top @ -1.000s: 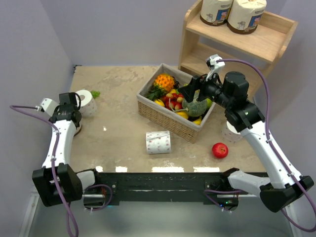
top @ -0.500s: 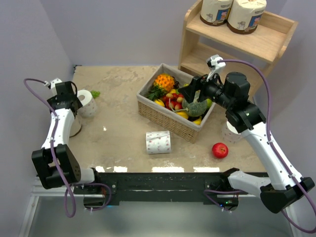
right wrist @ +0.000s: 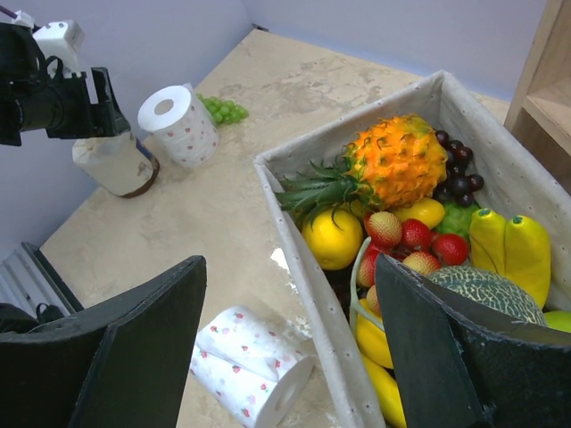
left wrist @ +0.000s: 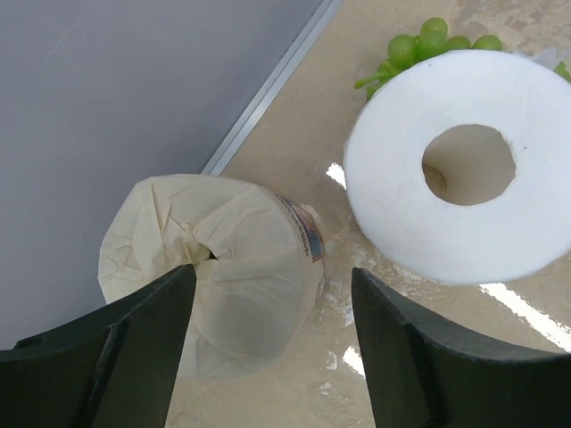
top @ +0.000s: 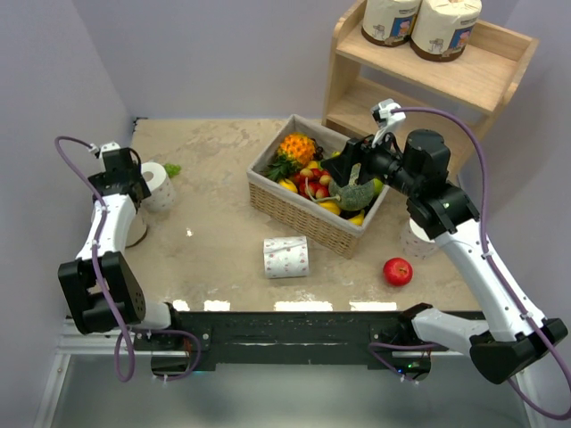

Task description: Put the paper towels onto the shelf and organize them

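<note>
The wooden shelf [top: 486, 76] stands at the back right, with two wrapped rolls [top: 390, 20] [top: 444, 27] on its top tier. A bare dotted roll [top: 285, 257] lies on its side mid-table; it also shows in the right wrist view [right wrist: 254, 370]. Another bare roll [top: 417, 239] stands half hidden behind the right arm. At the far left an upright bare roll [left wrist: 464, 169] stands beside a wrapped roll [left wrist: 214, 267]. My left gripper [left wrist: 268, 352] is open above the wrapped roll, empty. My right gripper [right wrist: 290, 348] is open and empty over the basket's right side.
A wicker basket [top: 299, 209] full of fruit sits mid-table in front of the shelf. A red apple [top: 398, 271] lies at the front right. Green grapes [top: 172, 168] lie behind the upright left roll. The side wall runs close along the left rolls.
My left wrist has swung back, ending above the two rolls at the far left. The right arm and all rolls have not moved.
</note>
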`<state>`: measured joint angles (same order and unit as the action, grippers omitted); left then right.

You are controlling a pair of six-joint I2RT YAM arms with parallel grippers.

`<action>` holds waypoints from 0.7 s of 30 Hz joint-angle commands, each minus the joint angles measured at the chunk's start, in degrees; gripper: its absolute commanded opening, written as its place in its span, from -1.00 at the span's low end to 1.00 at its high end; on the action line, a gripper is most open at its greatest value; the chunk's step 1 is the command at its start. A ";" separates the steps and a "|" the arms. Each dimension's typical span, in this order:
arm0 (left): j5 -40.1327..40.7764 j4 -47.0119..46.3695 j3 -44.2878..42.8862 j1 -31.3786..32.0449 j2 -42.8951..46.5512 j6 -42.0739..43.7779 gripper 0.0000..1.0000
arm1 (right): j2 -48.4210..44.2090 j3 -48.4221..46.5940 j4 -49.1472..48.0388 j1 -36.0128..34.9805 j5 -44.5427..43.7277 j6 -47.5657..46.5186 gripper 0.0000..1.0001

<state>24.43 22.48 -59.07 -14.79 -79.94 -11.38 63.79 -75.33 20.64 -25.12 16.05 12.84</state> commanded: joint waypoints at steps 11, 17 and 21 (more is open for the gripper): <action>-1.84 -1.04 0.80 -2.00 -5.31 -0.93 0.41 | -0.25 -3.33 -0.25 -0.19 0.99 0.43 0.59; -1.14 0.19 1.15 -1.56 -5.75 -1.37 0.26 | -0.51 -3.77 -0.25 -0.19 1.08 0.69 0.59; -1.39 1.16 1.32 -1.30 -3.82 -1.45 0.04 | -1.03 -3.42 -0.25 -0.28 0.91 0.61 0.59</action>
<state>23.35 22.37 -58.24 -16.47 -85.47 -11.57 63.79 -76.62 21.21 -25.12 16.08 12.86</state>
